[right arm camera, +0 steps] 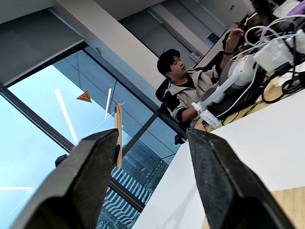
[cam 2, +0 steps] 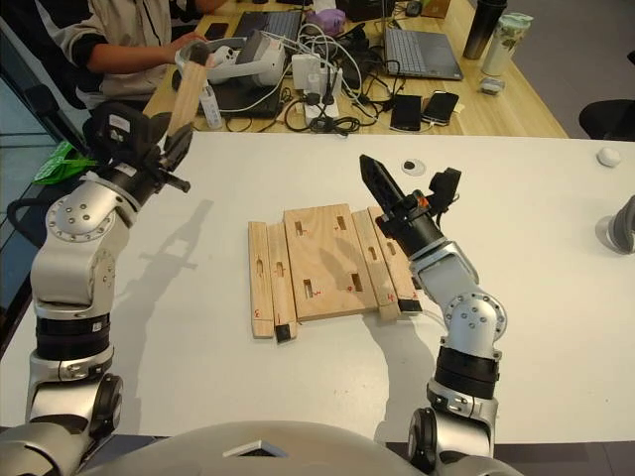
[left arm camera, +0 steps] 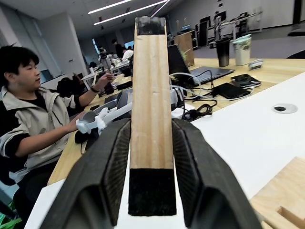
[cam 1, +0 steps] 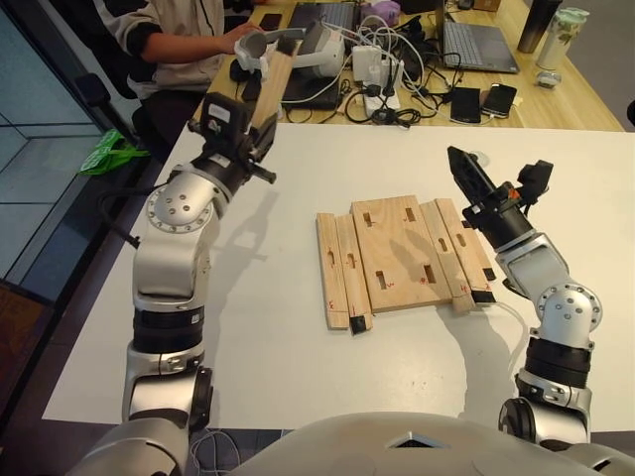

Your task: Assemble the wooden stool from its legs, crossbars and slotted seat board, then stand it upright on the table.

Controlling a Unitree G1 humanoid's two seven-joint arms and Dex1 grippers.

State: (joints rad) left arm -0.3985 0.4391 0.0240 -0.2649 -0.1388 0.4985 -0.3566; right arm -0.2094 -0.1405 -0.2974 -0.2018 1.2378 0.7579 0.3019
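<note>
The slotted seat board (cam 1: 402,253) lies flat mid-table. Wooden legs and crossbars lie flat against it: some on its left (cam 1: 342,270), some on its right (cam 1: 456,253). My left gripper (cam 1: 253,129) is raised over the table's far left corner, shut on a wooden leg (cam 1: 270,84) that points up and away. In the left wrist view the leg (left arm camera: 151,95) stands between the two dark fingers (left arm camera: 109,162), its black-capped end near the palm. My right gripper (cam 1: 461,169) is open and holds nothing. It hovers well above the table with its fingers (right arm camera: 95,167) pointing away.
A wooden desk (cam 1: 556,99) joins the table's far edge, crowded with laptops, a headset (cam 1: 317,45), cables, phones (cam 1: 481,101) and bottles (cam 1: 556,30). A person sits at its left end, close behind the raised leg. A cable grommet (cam 2: 408,166) sits in the white table.
</note>
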